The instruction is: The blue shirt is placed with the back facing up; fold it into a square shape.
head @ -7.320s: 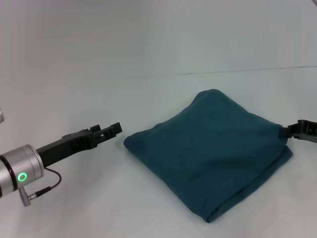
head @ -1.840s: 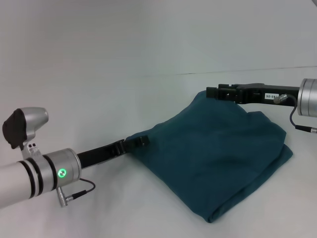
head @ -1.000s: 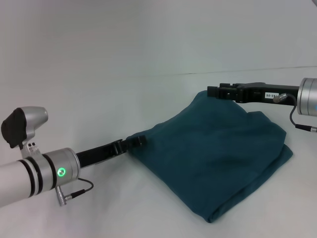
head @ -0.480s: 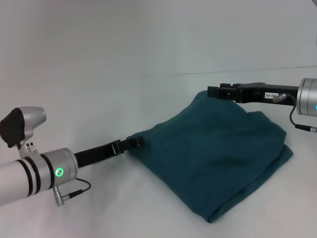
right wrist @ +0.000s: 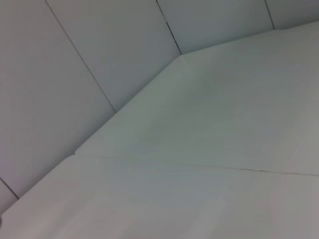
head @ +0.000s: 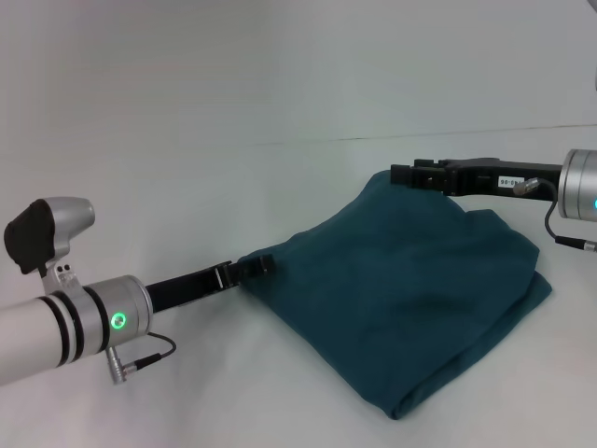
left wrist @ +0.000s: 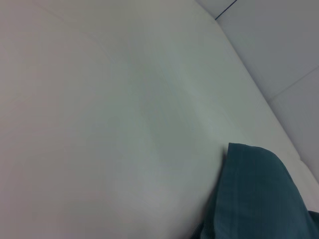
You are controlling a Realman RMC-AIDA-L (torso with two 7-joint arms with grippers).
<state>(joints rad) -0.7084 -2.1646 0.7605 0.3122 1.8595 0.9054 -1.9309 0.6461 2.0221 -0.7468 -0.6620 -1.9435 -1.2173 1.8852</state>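
shirt [head: 401, 289]: we see soft matt cloth, teal-blue, lightly creased; the left wrist view shows a fine weave.
surface [head: 187, 187]: we see it smooth, matt, pale white.
left gripper [head: 264, 267]: matt black, plastic by our reading.
right gripper [head: 403, 175]: matt black, like the left.
arm cuffs [head: 89, 322]: we see brushed silver metal with a satin sheen.
walls [right wrist: 99, 55]: smooth matt panels.

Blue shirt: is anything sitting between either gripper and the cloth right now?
Nothing visible. The left gripper is already at the blue shirt at its left corner, and the right gripper is well above its far corner. Only bare white table surrounds the folded bundle.
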